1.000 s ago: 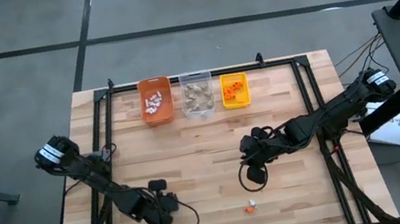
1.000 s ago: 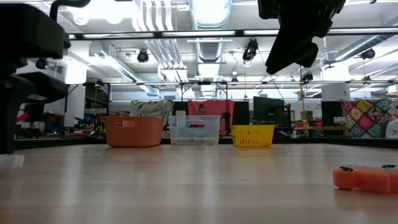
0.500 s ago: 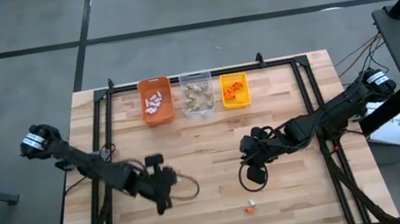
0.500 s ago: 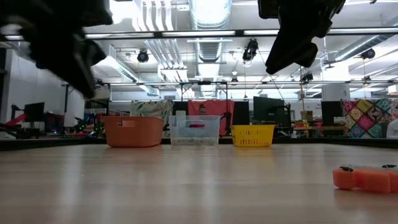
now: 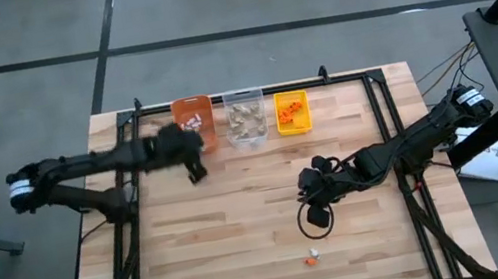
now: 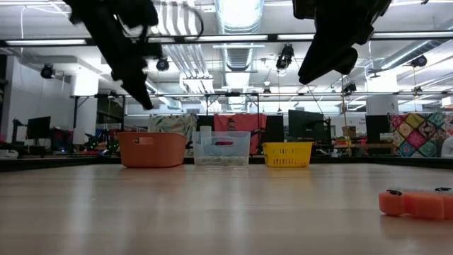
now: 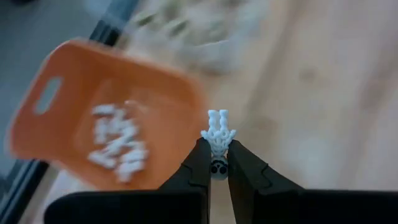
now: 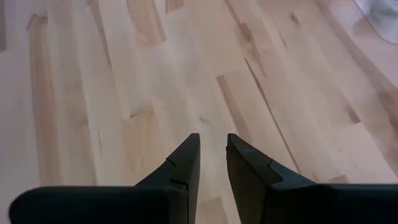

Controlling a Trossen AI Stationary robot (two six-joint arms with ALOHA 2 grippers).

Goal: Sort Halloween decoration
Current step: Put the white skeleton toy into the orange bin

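My left gripper point(image 5: 195, 170) hangs above the table just near of the orange bin point(image 5: 194, 125), shut on a tiny white skeleton trinket point(image 7: 218, 132). In the left wrist view that orange bin point(image 7: 56, 109) holds several white trinkets point(image 7: 118, 142). My right gripper point(image 5: 316, 215) hovers over the middle of the table, its fingers point(image 8: 186, 162) a narrow gap apart with only bare wood between them. An orange trinket point(image 5: 308, 262) and a white one point(image 5: 313, 251) lie on the table near of it; the orange one point(image 6: 417, 203) shows large in the low view. My left gripper pinches the white skeleton trinket by its skull end point(image 7: 217, 165) between the two fingers point(image 7: 200, 163). The ribs and arms point(image 7: 218, 127) stick out past the fingertips. The trinket is lifted clear, over the wood beside the orange bin's near rim.
Three bins stand in a row at the far edge: orange, clear point(image 5: 245, 118) with grey-tan pieces, yellow point(image 5: 292, 113) with orange pieces. In the low view they show as orange point(image 6: 151, 149), clear point(image 6: 221, 148) and yellow point(image 6: 288, 154). Black frame rails run along both table sides.
My left arm has swung from the table's near-left part up and toward the far edge, ending beside the orange bin. My right arm has kept still, and the two trinkets on the table have not moved.
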